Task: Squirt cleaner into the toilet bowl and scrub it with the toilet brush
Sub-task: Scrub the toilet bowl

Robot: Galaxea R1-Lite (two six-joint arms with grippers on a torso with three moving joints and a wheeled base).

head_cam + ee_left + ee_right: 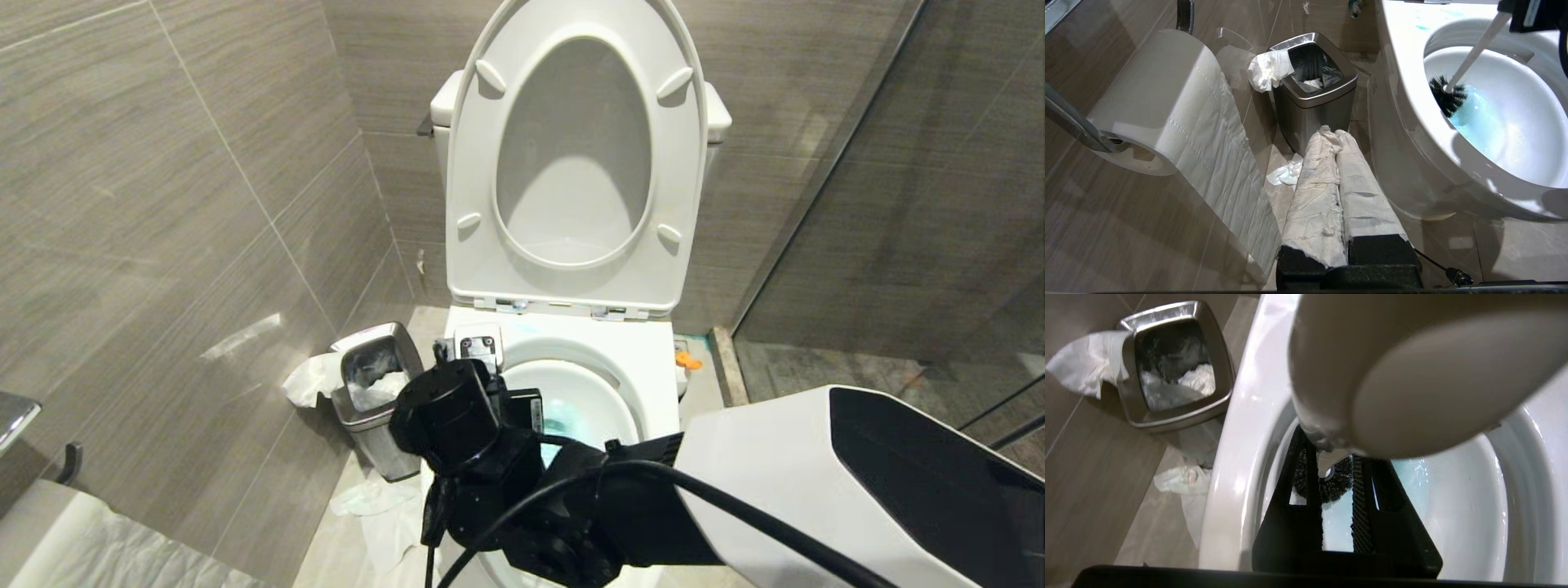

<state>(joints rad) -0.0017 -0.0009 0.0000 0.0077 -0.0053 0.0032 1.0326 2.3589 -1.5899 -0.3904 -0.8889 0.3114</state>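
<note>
Right hand (1337,486) clamped on toilet brush (1447,96), bristles at toilet bowl (1404,122) wall, nine o'clock; left hand (1337,136) pressed together.

Steel bin (1312,87) w/ tissue, loo roll (1167,106) nearby

Toilet brush (1449,96) tilted in toilet bowl (1404,134), turquoise cleaner (1478,118)

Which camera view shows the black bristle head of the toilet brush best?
The left wrist view: the toilet brush head shows whole against the bowl wall. The right wrist view shows it partly, behind the right gripper. The head view hides it.
</note>
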